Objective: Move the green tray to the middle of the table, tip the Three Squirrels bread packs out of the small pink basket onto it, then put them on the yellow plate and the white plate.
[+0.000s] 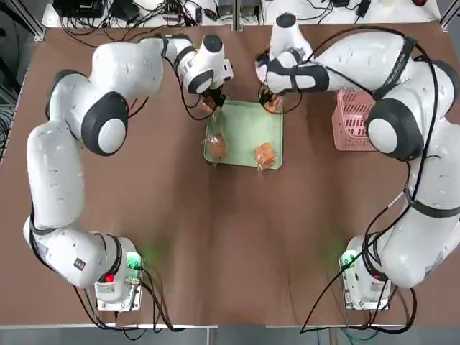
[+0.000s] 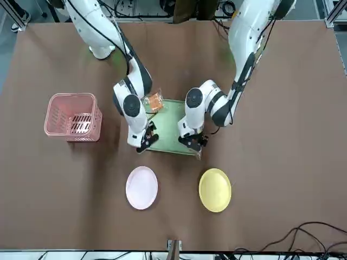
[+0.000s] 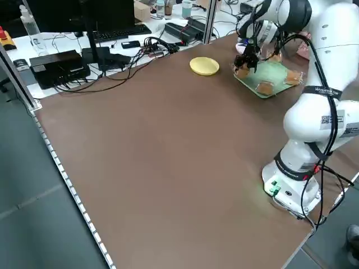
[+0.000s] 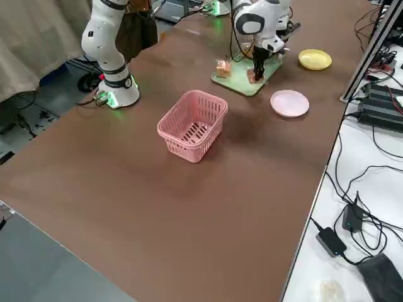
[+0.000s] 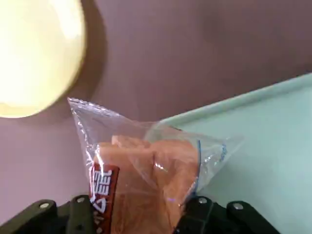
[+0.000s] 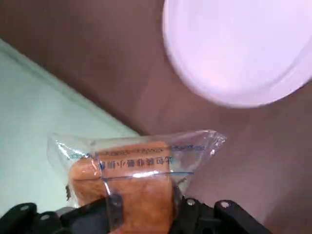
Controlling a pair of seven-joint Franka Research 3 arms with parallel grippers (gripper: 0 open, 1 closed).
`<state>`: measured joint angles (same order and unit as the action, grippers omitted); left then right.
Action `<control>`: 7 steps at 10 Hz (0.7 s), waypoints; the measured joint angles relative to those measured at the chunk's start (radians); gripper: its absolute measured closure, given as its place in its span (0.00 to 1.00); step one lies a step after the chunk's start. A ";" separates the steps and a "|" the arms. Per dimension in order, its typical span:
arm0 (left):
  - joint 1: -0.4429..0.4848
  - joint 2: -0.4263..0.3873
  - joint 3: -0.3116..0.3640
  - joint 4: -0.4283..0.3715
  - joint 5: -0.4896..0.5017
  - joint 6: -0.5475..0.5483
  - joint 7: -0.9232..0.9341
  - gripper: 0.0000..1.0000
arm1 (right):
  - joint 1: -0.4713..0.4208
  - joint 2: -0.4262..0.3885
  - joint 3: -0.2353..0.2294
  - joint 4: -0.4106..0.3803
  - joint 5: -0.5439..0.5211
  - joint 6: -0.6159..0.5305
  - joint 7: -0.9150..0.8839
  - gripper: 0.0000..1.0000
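Green tray mid-worktop, two bread packs lying on it. Left claw pinches a pack at the tray's far edge near yellow plate. Right claw grips another pack near white plate. Pink basket upright, well apart.

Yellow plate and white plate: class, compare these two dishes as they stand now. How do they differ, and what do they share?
Colour: the yellow plate is yellow, while the white plate is white with a faint pink tint. Place: the yellow plate lies nearer the left hand, the white plate nearer the right hand. Shared: both are small, round, similar in size, bare, and lie flat on the table beyond the green tray.
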<state>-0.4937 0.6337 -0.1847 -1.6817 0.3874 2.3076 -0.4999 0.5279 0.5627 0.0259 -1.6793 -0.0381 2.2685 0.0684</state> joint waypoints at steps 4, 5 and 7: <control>0.113 -0.069 0.001 0.014 -0.013 -0.013 -0.006 0.37 | -0.079 0.108 -0.012 0.293 0.000 -0.082 -0.005 0.63; 0.145 -0.062 0.002 0.027 -0.013 -0.012 -0.006 0.37 | -0.095 0.165 -0.012 0.348 -0.001 -0.082 -0.025 0.63; 0.188 -0.011 0.002 0.096 -0.015 -0.012 -0.006 0.37 | -0.114 0.286 -0.012 0.471 -0.001 -0.077 -0.112 0.63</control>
<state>-0.3058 0.6228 -0.1826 -1.5855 0.3720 2.2957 -0.5055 0.4137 0.8483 0.0143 -1.2085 -0.0389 2.1910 -0.0438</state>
